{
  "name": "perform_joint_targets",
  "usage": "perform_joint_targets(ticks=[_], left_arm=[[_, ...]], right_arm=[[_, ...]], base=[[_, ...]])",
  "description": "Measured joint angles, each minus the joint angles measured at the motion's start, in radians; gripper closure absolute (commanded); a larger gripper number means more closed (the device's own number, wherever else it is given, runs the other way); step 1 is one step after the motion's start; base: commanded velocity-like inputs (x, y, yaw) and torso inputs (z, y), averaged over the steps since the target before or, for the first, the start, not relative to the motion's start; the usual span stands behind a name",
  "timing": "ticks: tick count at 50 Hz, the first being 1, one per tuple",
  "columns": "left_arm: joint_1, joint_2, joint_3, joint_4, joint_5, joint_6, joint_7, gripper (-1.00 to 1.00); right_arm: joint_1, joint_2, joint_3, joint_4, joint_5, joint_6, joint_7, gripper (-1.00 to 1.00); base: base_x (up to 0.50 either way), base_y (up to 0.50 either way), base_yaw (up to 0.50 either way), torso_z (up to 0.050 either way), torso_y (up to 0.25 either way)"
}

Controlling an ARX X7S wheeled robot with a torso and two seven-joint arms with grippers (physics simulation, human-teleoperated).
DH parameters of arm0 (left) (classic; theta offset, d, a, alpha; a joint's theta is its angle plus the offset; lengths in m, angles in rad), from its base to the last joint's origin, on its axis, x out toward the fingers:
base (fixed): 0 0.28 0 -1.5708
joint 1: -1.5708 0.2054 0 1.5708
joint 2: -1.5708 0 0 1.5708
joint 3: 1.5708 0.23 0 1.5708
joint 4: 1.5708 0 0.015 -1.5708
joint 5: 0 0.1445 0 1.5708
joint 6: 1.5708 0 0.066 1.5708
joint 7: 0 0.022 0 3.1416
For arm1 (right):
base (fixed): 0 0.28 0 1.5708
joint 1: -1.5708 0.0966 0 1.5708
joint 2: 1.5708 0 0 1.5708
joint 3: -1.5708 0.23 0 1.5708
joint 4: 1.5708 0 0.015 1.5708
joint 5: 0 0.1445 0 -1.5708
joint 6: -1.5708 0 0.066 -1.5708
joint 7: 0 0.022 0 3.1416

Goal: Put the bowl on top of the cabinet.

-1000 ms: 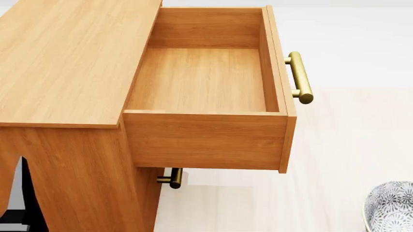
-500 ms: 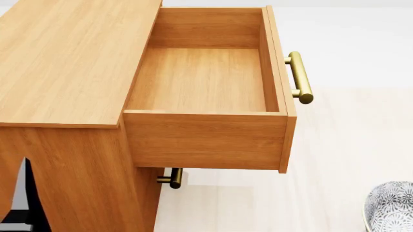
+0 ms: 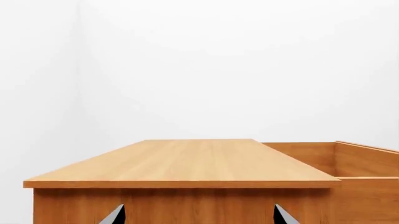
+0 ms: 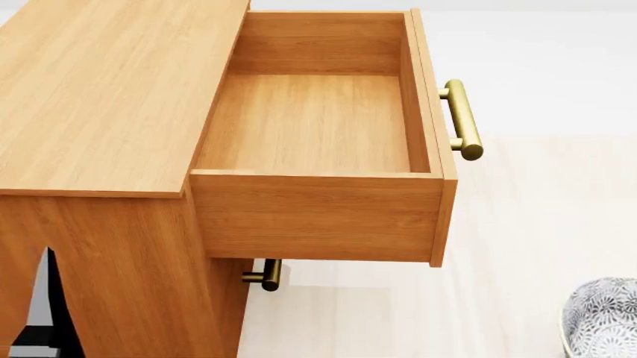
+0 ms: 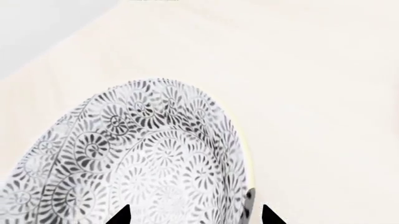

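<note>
The bowl [image 4: 603, 319], white with a dense grey-blue floral pattern, lies at the lower right edge of the head view, on the pale floor beside the cabinet [image 4: 100, 97]. Seen close in the right wrist view, the bowl [image 5: 143, 158] fills the lower half. My right gripper [image 5: 194, 217] is open and straddles its yellowish rim, one tip over the inside and one outside. My left gripper [image 3: 196, 217] is open, with its tips wide apart in front of the cabinet's end face [image 3: 187, 203], just below the flat top [image 3: 187, 158].
The cabinet's top drawer [image 4: 313, 123] is pulled fully out and holds nothing; its brass handle [image 4: 461, 119] points toward the floor side. A second brass handle [image 4: 265, 274] shows beneath it. Pale floor [image 4: 538, 224] spreads out to the right of the cabinet.
The dark part of my left arm at the head view's lower left has shifted slightly to the right. The bowl has shifted slightly; the drawer stays where it was.
</note>
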Motion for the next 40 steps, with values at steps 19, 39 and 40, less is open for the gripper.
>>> perform_joint_targets(ticks=[19,39,40], left_arm=[[-0.003,-0.002,0.011,-0.016,0.002,0.007,-0.002,-1.0],[-0.003,-0.005,0.019,-0.017,-0.001,0.011,-0.005,-1.0],[-0.003,-0.006,0.02,-0.016,-0.001,0.011,-0.006,-1.0]], right_arm=[[0.007,-0.009,-0.003,0.042,-0.063,-0.021,0.002,1.0],[-0.018,-0.019,0.017,-0.011,-0.026,-0.007,0.027,1.0],[-0.021,-0.019,0.018,-0.016,-0.023,-0.005,0.029,1.0]], base=[[0.0,0.0,0.0,0.0,0.0],[0.0,0.0,0.0,0.0,0.0],[0.0,0.0,0.0,0.0,0.0]])
